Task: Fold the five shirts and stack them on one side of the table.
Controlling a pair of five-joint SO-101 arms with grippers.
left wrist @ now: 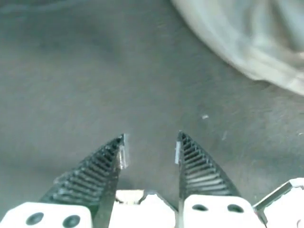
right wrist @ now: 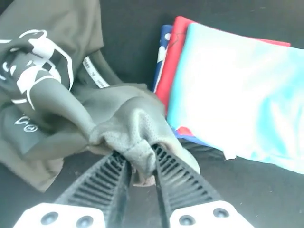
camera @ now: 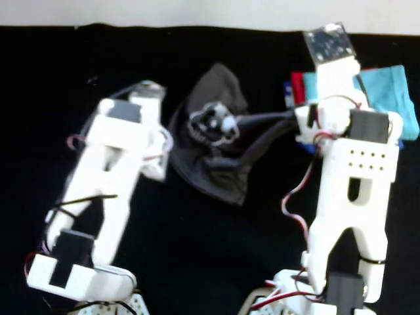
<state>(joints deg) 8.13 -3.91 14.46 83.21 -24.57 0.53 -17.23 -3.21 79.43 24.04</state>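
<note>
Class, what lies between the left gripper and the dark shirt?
Nothing but bare table cover, seen in the left wrist view: it runs from the open left gripper up to the dark shirt edge.

- Looks like a robotics lab or test rig.
- The table [camera: 197, 262] is draped in black cloth across the frame, with a plain pale wall strip [camera: 197, 12] along the top edge.
- Two white hobby-type arms: left arm [camera: 111, 197] at lower left, right arm [camera: 354, 197] at right.
- They have bare servo blocks [camera: 371, 125] and loose red and white wires [camera: 293, 197].
- The props are clothing: a dark shirt [camera: 216, 151] at centre, folded shirts [camera: 394, 92] at upper right.
</note>
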